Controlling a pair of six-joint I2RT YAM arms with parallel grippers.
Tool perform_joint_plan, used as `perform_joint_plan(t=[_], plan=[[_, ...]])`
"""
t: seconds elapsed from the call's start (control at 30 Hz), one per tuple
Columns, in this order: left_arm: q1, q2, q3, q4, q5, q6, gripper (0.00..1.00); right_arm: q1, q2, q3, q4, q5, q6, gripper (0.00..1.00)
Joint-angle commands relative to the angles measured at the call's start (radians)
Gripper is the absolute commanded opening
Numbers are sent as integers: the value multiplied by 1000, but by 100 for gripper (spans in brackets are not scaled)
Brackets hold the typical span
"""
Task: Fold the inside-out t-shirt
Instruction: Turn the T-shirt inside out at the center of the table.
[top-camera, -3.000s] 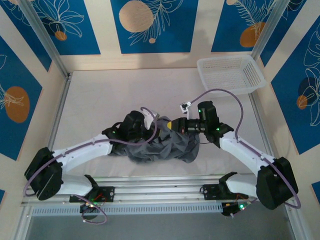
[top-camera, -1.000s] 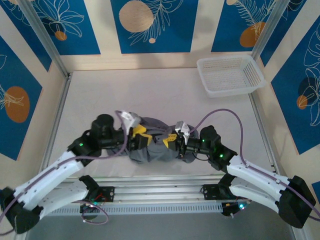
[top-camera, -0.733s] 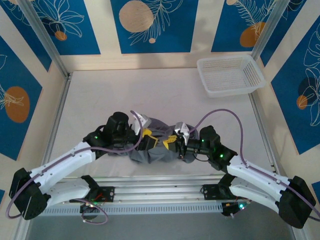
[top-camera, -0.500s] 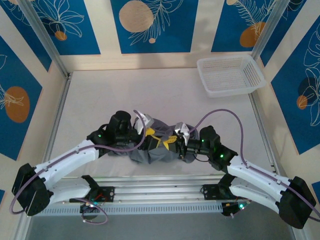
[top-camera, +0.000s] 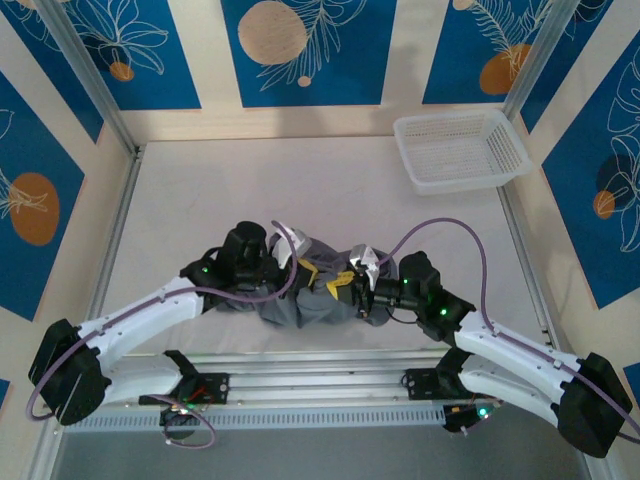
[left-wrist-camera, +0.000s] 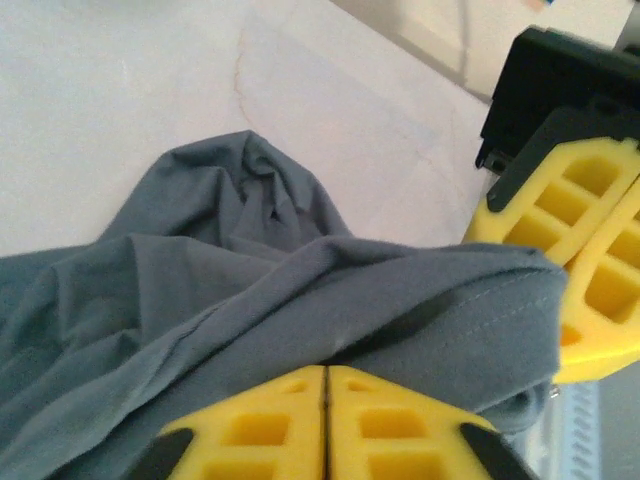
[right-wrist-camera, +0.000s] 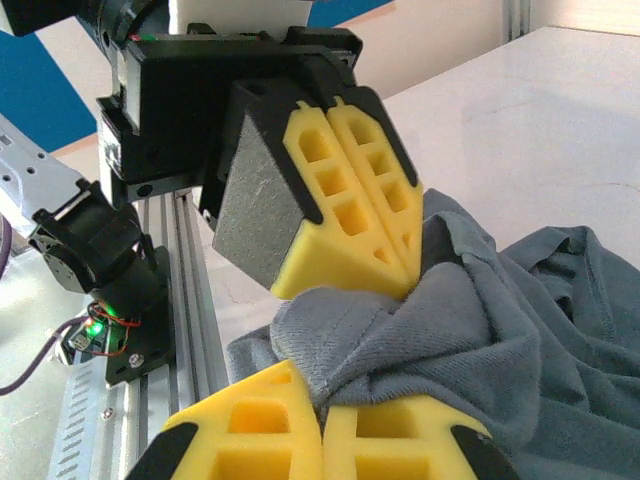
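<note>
The t-shirt (top-camera: 300, 300) lies bunched in a dark grey heap on the table (top-camera: 200, 200), at the middle of its near part, just beyond the rail that bears the arms. Both arms reach inward from left and right and meet over the heap.

The left gripper (top-camera: 308, 270) is clenched, its yellow fingers (left-wrist-camera: 270, 415) pressed flat together with a fold of the shirt at their tips. In the left wrist view the cloth drapes across in front of them, a stitched hem running along the fold.

The right gripper (top-camera: 335, 285) is also clenched, and grasps a thick rolled edge of the shirt that rises from between its fingers (right-wrist-camera: 400, 435). The two grippers are just beside each other, tips almost touching, on the same ridge of cloth. The rest of the shirt lies crumpled and slack on the table around them.

A white basket (top-camera: 460, 150) stands at the far right corner, well apart from the shirt.
</note>
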Motion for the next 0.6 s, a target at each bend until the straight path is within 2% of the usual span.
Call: perform_joint_plan(t=[0.0,0.17,0.23,0.3,0.37,0.57], plan=[[-6,-23,-28,59,79,12,0,0,-22,23,1,10,6,0],[-3,-76,-41,37,-10,-19,0,-2,-29,12,-5,71,5,0],[-2,-118,-40,55,15,-37,0,-5,-32,3,-21,109,4,0],[-2,-148,-45,82,93,-42,0,-13,-35,-4,-28,120,14,0],[-2,-156,-49,80,149,-29,15,-17,-39,-9,-20,110,23,0],[-3,-103,-56,69,83,-27,33,-20,-44,0,-6,78,30,0]])
